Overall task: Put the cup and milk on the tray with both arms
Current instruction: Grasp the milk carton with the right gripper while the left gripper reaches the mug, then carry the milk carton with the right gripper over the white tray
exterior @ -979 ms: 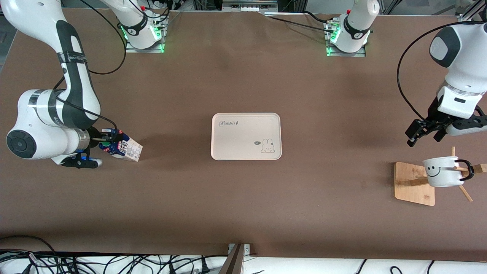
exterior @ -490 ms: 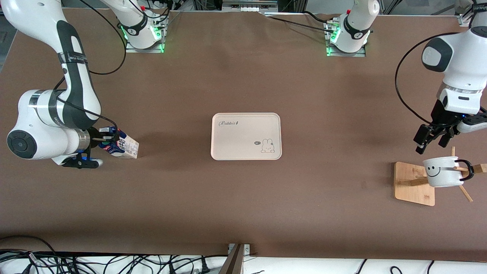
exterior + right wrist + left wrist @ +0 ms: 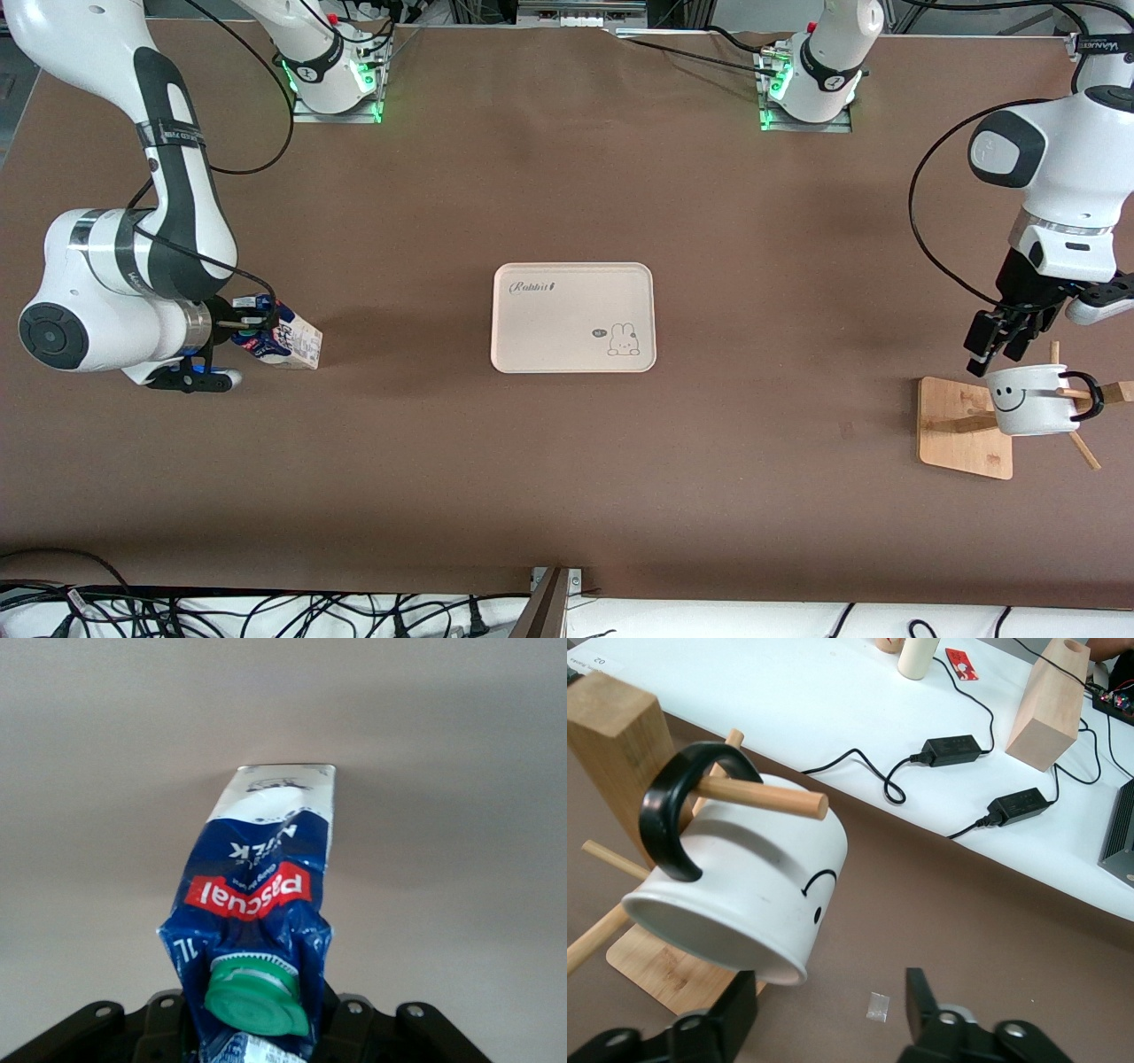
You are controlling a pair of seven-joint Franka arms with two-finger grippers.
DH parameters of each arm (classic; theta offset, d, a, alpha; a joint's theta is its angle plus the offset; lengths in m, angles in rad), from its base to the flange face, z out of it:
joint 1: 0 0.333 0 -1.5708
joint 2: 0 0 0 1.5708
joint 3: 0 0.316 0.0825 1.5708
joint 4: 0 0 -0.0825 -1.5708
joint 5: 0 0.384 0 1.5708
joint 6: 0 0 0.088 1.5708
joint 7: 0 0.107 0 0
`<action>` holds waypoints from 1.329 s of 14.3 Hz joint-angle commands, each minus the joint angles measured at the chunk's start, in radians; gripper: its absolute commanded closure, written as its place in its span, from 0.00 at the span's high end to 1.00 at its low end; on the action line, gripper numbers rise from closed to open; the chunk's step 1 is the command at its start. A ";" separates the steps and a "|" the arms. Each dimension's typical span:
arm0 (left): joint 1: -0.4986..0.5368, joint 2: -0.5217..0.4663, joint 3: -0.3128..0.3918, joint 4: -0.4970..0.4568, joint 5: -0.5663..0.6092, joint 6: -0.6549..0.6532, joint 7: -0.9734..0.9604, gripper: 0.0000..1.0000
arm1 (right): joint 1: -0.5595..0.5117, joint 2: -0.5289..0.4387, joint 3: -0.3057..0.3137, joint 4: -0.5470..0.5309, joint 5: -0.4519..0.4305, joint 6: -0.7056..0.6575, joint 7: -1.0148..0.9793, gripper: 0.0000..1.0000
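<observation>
The milk [image 3: 288,341], a blue-topped carton with a green cap [image 3: 254,997], stands on the table at the right arm's end. My right gripper [image 3: 250,330] is shut on its crumpled top [image 3: 252,904]. The cup [image 3: 1028,399], white with a smiley face, hangs by its black handle [image 3: 678,819] on a peg of a wooden rack at the left arm's end. My left gripper [image 3: 983,353] is open just above the cup's rim [image 3: 713,943], its fingers [image 3: 722,1023] apart. The cream tray [image 3: 573,316] lies bare at the table's middle.
The wooden rack [image 3: 966,427] has a square base and several pegs [image 3: 762,799] sticking out. A small scrap [image 3: 877,1007] lies on the table under the left gripper. Cables and power bricks [image 3: 950,750] lie on a white surface off the table's edge.
My left gripper has swung down and toward the cup, from beside the rack to just above the cup's rim. The milk is now held in my right gripper.
</observation>
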 commanded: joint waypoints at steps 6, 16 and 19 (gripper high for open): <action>0.003 0.006 -0.004 0.029 -0.026 -0.022 0.040 0.39 | 0.006 -0.161 0.108 -0.001 0.019 -0.157 0.052 0.42; 0.031 0.027 -0.003 0.030 -0.023 -0.006 0.137 0.42 | 0.098 -0.162 0.303 0.038 0.046 0.004 0.151 0.41; 0.036 0.076 -0.001 0.073 -0.014 0.027 0.152 0.43 | 0.182 -0.142 0.303 0.038 0.049 0.076 0.165 0.41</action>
